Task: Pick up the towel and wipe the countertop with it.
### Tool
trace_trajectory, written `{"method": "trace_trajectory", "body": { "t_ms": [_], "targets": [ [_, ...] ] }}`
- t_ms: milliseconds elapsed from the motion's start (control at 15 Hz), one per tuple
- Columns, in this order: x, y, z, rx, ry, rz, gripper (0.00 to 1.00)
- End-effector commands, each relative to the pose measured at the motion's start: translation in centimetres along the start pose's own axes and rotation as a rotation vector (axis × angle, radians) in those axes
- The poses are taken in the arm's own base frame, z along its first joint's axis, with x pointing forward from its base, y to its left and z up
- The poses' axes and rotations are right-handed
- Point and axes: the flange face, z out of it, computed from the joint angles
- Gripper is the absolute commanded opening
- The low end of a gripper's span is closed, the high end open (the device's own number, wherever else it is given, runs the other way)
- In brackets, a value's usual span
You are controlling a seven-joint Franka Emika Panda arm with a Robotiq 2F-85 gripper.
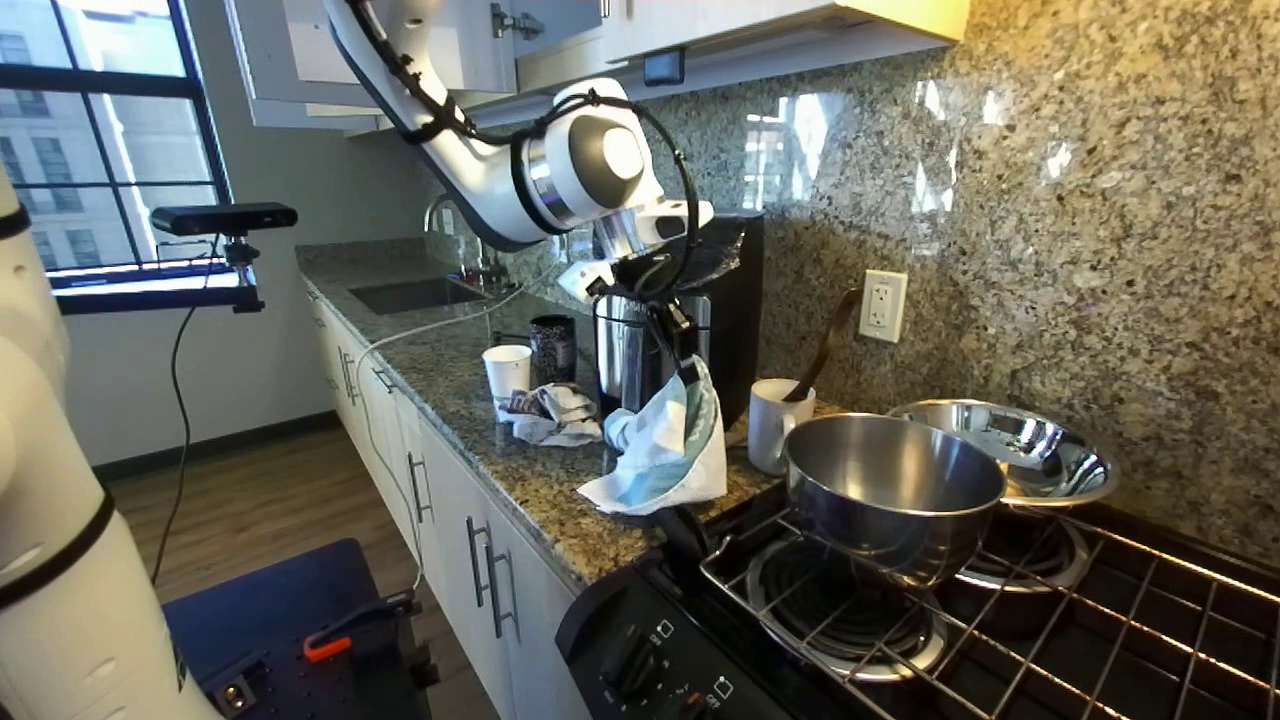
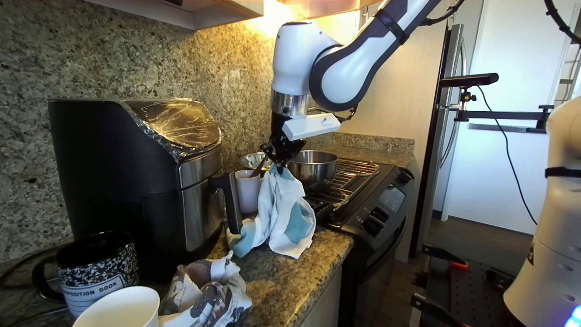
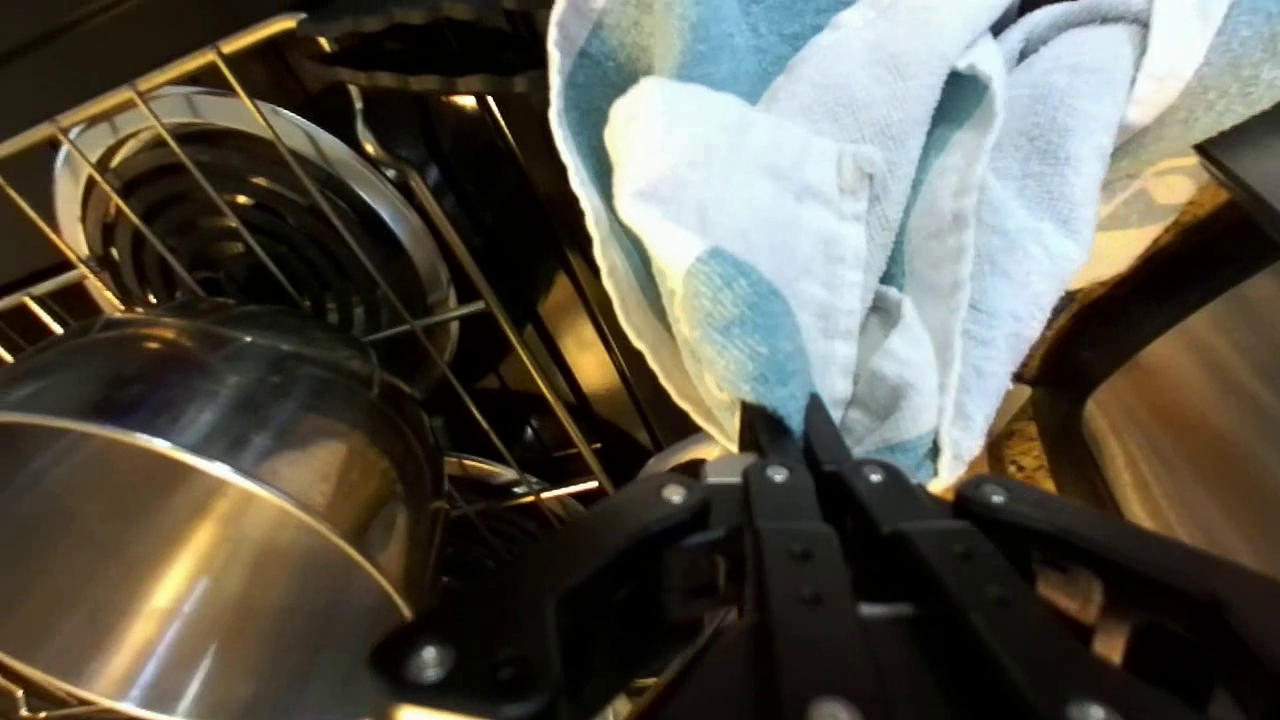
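A white and blue towel point(image 1: 660, 450) hangs in folds from my gripper point(image 1: 690, 372). It also shows in an exterior view point(image 2: 286, 218) and in the wrist view point(image 3: 740, 160). In the wrist view my fingertips point(image 3: 785, 425) are shut on the towel, pinching a blue patch. In an exterior view the gripper point(image 2: 280, 169) points down with the towel below it. The towel's lower end reaches down to the granite countertop point(image 2: 286, 277) beside the stove. Whether all of its lower edge touches the countertop I cannot tell.
A black air fryer point(image 2: 109, 172) stands beside the towel, its handle close. A white mug point(image 1: 770, 420) is behind. A steel pot point(image 1: 890, 520) and bowl point(image 1: 1060, 460) sit on the stove. A patterned cloth point(image 2: 204, 290), paper cup point(image 1: 507, 370) and speckled mug point(image 2: 97, 268) are further along.
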Motion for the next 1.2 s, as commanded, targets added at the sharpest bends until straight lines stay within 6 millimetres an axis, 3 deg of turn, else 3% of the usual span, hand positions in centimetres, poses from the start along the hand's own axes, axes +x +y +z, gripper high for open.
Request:
{"method": "trace_trajectory", "body": {
  "t_ms": [0,467,1000,1067,1133],
  "targets": [
    [-0.8,-0.1,2.8,-0.028,-0.033,0.038,0.03],
    [-3.3,-0.8,7.3,-0.048,-0.092,0.061,0.03],
    [-4.5,-1.3,8.9,-0.042,-0.108,0.075,0.04],
    [-4.5,-1.4,8.9,-0.039,-0.106,0.074,0.29],
    [-4.5,-1.4,8.8,-0.040,-0.106,0.072,0.32]
  ]
}}
